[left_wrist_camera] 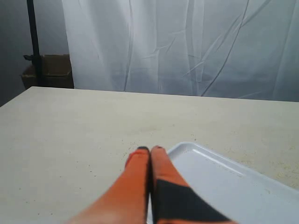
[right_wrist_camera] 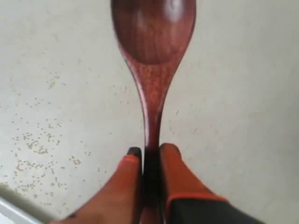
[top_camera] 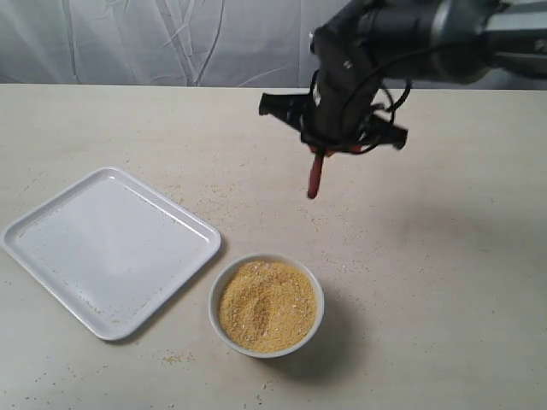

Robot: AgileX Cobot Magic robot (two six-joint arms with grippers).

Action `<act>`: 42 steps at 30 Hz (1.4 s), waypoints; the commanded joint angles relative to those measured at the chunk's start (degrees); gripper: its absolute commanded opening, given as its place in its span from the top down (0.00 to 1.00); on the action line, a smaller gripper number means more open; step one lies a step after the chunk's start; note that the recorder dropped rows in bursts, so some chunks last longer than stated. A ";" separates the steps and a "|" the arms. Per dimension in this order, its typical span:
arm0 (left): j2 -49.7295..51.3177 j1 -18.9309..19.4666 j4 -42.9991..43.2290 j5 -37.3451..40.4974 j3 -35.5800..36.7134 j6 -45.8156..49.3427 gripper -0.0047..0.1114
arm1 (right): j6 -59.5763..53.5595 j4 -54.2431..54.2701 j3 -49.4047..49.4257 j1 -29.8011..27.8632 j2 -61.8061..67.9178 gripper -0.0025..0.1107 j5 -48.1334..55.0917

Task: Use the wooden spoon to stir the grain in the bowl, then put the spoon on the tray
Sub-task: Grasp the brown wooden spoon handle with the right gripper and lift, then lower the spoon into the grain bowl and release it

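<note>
My right gripper point(top_camera: 321, 152) hangs above the table behind the bowl, shut on the handle of the wooden spoon point(top_camera: 315, 178). The spoon points down, clear of the table. In the right wrist view the gripper point(right_wrist_camera: 150, 151) pinches the slim handle and the spoon's glossy oval bowl point(right_wrist_camera: 153, 29) is empty. The white bowl point(top_camera: 266, 305) stands at the front, filled with golden grain point(top_camera: 267, 305). The white tray point(top_camera: 109, 249) lies left of it. My left gripper point(left_wrist_camera: 150, 150) is shut on nothing, next to a corner of the tray point(left_wrist_camera: 224, 186).
Stray grain specks point(top_camera: 323, 224) lie scattered on the beige table around the bowl and tray. A white curtain point(top_camera: 171, 38) hangs behind the table. A cardboard box point(left_wrist_camera: 49, 71) and a dark pole point(left_wrist_camera: 32, 42) stand beyond the table's far corner.
</note>
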 commanded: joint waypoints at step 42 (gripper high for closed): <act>-0.27 0.21 0.03 -0.35 0.28 -0.09 0.96 | -87.22 4.86 13.13 18.84 -5.45 0.97 16.94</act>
